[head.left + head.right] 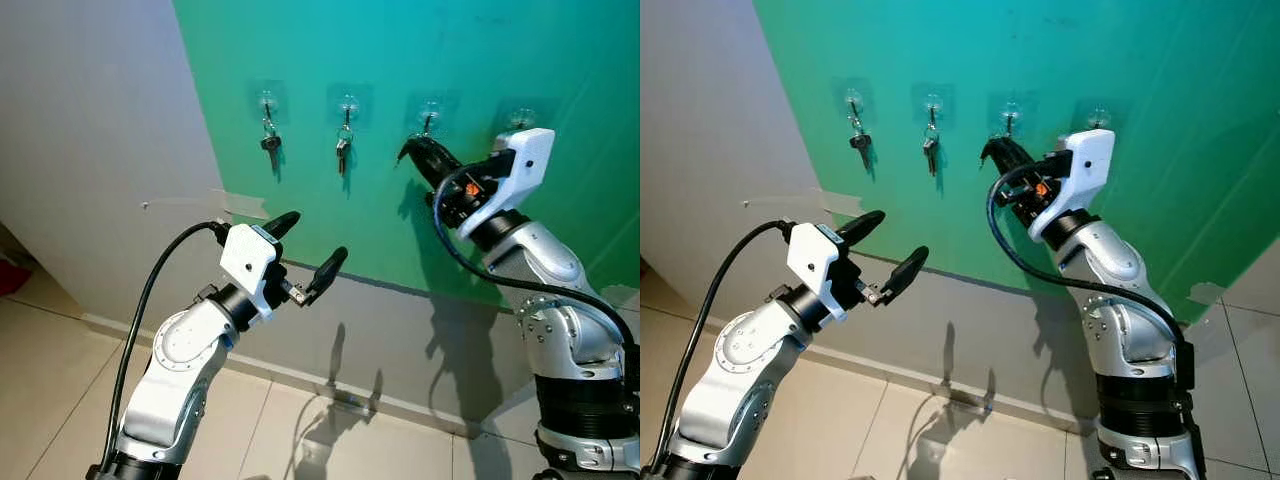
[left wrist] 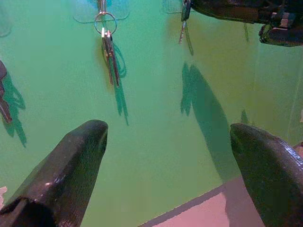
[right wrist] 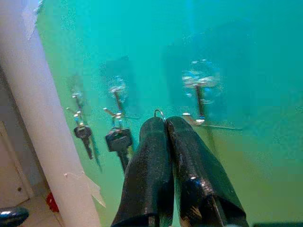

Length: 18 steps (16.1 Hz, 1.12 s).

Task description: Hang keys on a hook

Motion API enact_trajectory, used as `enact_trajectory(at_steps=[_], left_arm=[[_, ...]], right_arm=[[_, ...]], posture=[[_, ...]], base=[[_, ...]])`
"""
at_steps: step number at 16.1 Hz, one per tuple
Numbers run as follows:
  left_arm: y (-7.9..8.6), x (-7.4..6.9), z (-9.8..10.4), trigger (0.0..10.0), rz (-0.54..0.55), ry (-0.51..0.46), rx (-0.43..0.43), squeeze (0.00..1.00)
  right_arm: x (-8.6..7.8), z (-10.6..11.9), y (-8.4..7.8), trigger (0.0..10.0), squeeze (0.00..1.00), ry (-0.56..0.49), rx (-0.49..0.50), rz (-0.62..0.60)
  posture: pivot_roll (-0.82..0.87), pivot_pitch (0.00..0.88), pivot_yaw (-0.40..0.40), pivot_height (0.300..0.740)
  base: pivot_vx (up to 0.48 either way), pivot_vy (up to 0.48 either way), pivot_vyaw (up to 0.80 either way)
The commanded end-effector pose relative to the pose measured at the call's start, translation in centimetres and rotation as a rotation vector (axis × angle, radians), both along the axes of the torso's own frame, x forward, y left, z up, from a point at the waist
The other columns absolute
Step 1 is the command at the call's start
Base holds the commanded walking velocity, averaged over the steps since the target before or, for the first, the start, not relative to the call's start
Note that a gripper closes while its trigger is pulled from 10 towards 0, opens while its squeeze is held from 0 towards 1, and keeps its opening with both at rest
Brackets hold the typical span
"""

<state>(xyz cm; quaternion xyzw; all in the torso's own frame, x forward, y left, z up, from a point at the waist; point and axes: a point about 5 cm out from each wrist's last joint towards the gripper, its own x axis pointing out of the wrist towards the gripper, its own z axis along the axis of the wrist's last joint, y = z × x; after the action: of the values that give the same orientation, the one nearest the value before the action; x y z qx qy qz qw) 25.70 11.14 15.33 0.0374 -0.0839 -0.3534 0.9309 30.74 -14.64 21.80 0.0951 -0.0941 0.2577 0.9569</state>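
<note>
On the green wall [image 1: 560, 60] there are four clear hooks in a row. On the first hook [image 1: 267, 101], at the far left, hangs a set of keys with a dark head [image 1: 271, 142]. On the second hook [image 1: 347, 104] hangs another key bunch [image 1: 342, 150]. Below these two, the left gripper [image 1: 305, 250] is held in the air away from the wall, with its two black fingers spread wide and nothing between them. More to the right, the right gripper [image 1: 408, 150] is raised to the wall just under the third hook [image 1: 429, 110]. Its fingers are pressed together, and in the right wrist view a thin metal ring [image 3: 159, 113] comes out at the tips, near the hook but not on it. In the left wrist view a small key [image 2: 183, 21] hangs below these fingers. The fourth hook [image 1: 521, 117] is beside the right wrist
</note>
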Motion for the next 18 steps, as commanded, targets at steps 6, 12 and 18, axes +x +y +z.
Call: enact_trajectory(at_steps=[6, 12, 18], left_arm=[[-0.3, 0.0, 0.4, 10.0, -0.015, -0.011, -0.001, 0.00], [-0.1, 0.0, 0.4, 10.0, -0.009, -0.008, -0.005, 0.00], [-0.3, 0.1, 0.7, 10.0, -0.013, -0.019, -0.009, 0.00]], right_arm=[[0.0, 0.6, -0.2, 10.0, 0.00, 0.029, 0.064, -0.017], [0.5, -0.7, -0.3, 10.0, 0.00, 0.130, 0.031, -0.034], [-0.2, 0.4, -0.3, 10.0, 0.00, 0.073, 0.093, 0.011]], posture=[[-0.03, 0.000, 0.042, 0.740], [-0.02, 0.000, 0.039, 0.740], [-0.02, 0.000, 0.042, 0.740]], base=[[0.000, 0.000, 0.00], [0.000, 0.000, 0.00], [0.000, 0.000, 0.00]])
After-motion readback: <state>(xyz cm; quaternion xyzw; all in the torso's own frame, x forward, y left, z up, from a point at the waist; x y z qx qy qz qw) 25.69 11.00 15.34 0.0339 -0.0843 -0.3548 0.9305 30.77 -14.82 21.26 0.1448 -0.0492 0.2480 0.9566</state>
